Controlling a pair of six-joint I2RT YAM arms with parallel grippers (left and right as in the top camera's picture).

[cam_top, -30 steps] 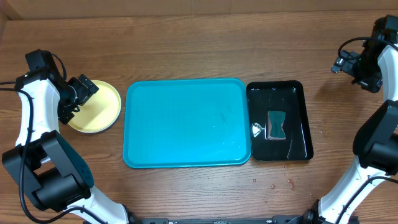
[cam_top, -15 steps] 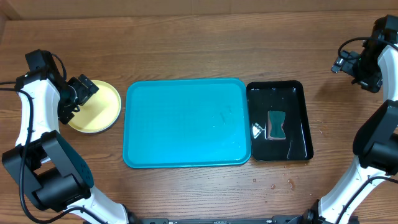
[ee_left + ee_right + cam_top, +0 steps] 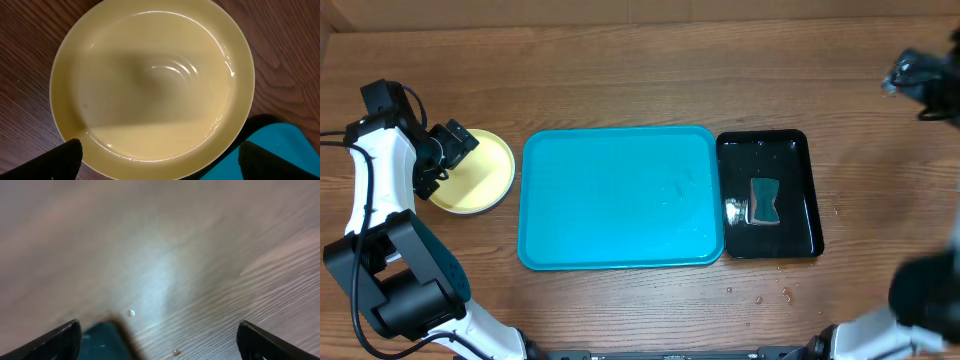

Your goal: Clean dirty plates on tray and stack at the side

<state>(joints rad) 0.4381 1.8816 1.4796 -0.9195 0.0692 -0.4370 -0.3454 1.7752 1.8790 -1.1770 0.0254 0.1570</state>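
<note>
Yellow plate (image 3: 480, 172) sits left of centre on the wood table (image 3: 620, 70). Its right edge is just beside the turquoise tray (image 3: 620, 197), a thin gap between them. Left gripper (image 3: 438, 160) is over the plate's left rim, jaws wide apart, holding nothing. Black tray (image 3: 802, 170) sits against the turquoise tray's right edge, with a sponge (image 3: 765, 200) inside. Right gripper (image 3: 914, 80) is blurred at upper right over bare wood, jaws spread, nothing between. Water droplets (image 3: 770, 295) at lower right.

A dark brown, wood-grained counter (image 3: 620, 70) is seen filling the overhead view, bordered along its far edge by a paler tan strip (image 3: 620, 10), dotted near its front right corner with a few small droplets (image 3: 770, 296), and washed with a soft pale sheen of light.
</note>
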